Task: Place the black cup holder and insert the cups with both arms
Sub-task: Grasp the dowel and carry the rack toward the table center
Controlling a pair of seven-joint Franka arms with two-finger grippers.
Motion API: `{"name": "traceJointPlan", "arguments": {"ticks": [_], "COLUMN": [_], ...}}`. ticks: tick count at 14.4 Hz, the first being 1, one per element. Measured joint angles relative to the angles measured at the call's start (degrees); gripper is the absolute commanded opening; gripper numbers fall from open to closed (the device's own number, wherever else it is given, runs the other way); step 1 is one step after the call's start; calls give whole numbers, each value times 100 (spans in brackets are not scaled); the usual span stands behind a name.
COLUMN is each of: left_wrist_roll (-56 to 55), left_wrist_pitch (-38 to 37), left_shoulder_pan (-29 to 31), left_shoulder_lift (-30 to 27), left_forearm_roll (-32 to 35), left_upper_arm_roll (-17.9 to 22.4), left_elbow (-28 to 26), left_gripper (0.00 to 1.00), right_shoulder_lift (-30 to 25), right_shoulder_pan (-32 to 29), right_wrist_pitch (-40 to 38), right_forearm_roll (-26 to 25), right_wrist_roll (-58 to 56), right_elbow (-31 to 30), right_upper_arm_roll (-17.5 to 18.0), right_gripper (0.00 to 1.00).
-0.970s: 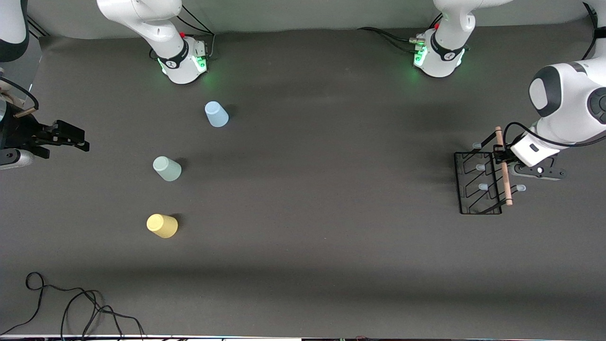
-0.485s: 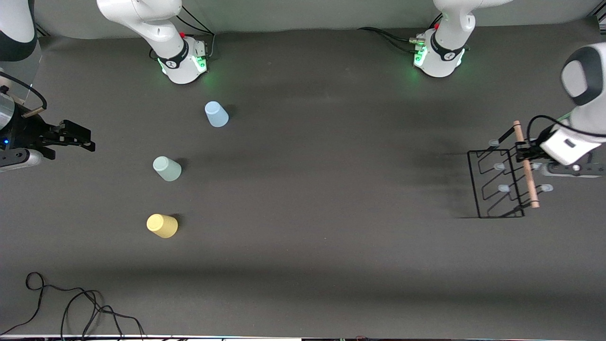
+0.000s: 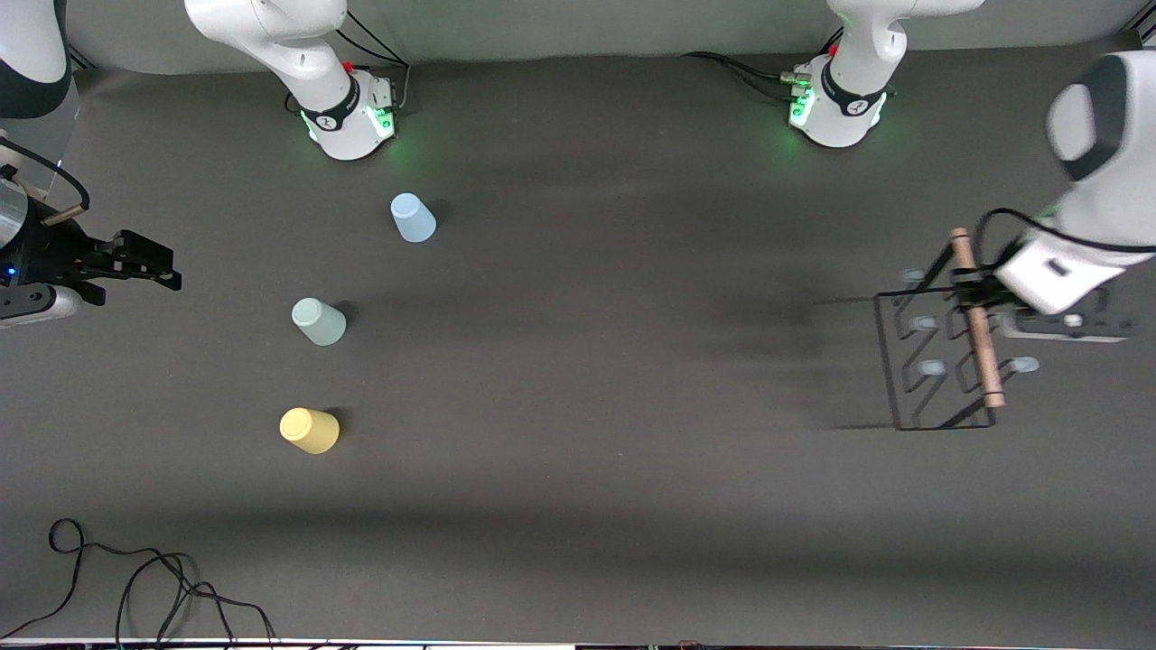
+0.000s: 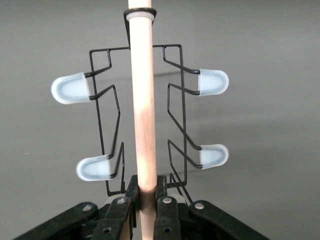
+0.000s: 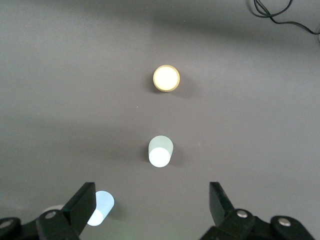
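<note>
Left gripper [image 3: 968, 293]: I see its jaws clamped on the wooden rod handle [image 4: 142, 100] of the black cup holder [image 3: 935, 361], held above the bench [image 3: 614, 361] at the left arm's end.
Right gripper [image 3: 163, 268]: my jaws spread wide, empty, hovering at the right arm's end.
Cups: light blue cup [image 3: 413, 218], pale green cup [image 3: 318, 321], yellow cup [image 3: 309, 430] stand upside down, well apart.

Place: a robotics lab bench.
Evidence: two white arms bolted down, their bases [image 3: 348, 122] glowing green (status lights); a dark cloth-covered table [image 3: 578, 506]; loose black cables [image 3: 135, 587] at its edge.
</note>
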Motion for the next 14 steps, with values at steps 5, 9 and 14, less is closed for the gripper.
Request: {"name": "traceJointPlan", "arguments": {"ticks": [5, 9, 14], "left_wrist_roll": [-2140, -3464, -4377], "left_wrist_pitch": [-110, -106, -96], "left_shoulder_pan": [-1675, -2867, -3970], "left_shoulder_lift": [787, 1705, 2817], "left_forearm_roll": [-310, -315, -315], "left_upper_arm_roll": [-54, -66, -64], "left_elbow": [990, 2006, 3059], "left_gripper": [0, 0, 0], "right_shoulder_lift": [-3, -3, 5], "right_shoulder_pan": [1, -1, -4], "right_wrist_pitch": [0, 0, 0], "right_forearm_roll": [0, 0, 0], "right_wrist_roll": [0, 0, 0], "right_elbow": [-9, -18, -54], "right_upper_arm_roll": [-3, -8, -20], "right_gripper": [100, 100, 100]}}
